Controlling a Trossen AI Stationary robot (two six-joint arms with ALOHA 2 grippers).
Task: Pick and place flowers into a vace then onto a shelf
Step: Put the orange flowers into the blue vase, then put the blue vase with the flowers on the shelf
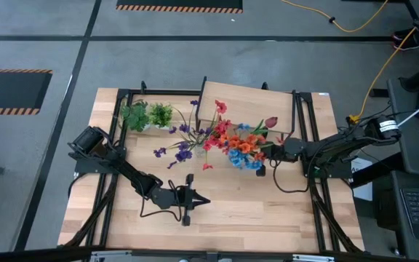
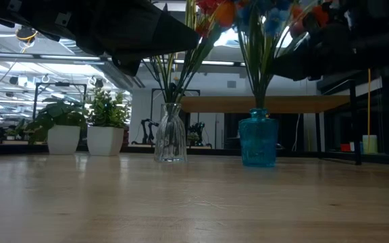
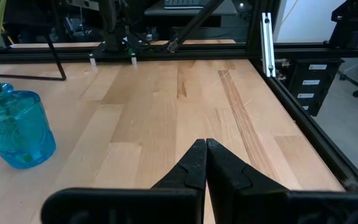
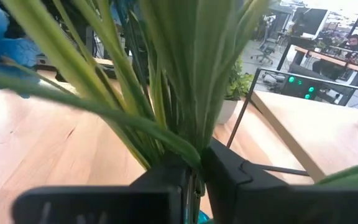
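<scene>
A blue glass vase (image 2: 258,138) stands on the table holding flowers (image 1: 244,145) with orange-red and blue blooms. My right gripper (image 4: 194,177) reaches in from the table's right edge and is shut on their green stems. A clear vase (image 2: 171,135) to its left holds purple and red-pink sprays (image 1: 184,149). A dark red bud (image 1: 271,122) sticks out over the shelf (image 1: 249,105) at the far side. My left gripper (image 1: 204,200) hovers shut over bare table near the front, touching nothing. My right gripper pinches the bunch of green stems (image 4: 188,146) between its two fingers, just above the blue vase's neck (image 4: 201,216). The fingers come in level from the table's right side and lie across the stems. The stems stand upright in the vase, which rests on the table.
Two green leafy tufts in white pots (image 1: 148,116) stand at the far left. The shelf's black legs (image 3: 55,62) and the black frame rails (image 1: 300,138) run along the table's sides. Bare wood (image 3: 185,106) lies between the left gripper and the vases.
</scene>
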